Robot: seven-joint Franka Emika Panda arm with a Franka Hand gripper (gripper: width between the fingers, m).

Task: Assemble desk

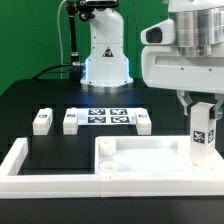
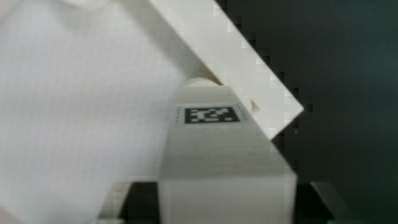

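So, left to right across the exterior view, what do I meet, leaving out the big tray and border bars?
First leg → second leg → marker board → third leg → fourth leg, upright in the hand.

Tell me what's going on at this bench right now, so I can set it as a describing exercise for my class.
The robot arm's gripper is closed on one white desk leg and holds it upright over the end of the desk top at the exterior view's right. Whether the leg touches the top cannot be told. The three other legs lie loose in a row farther back, at the two ends of the marker board. No leg there is attached yet.
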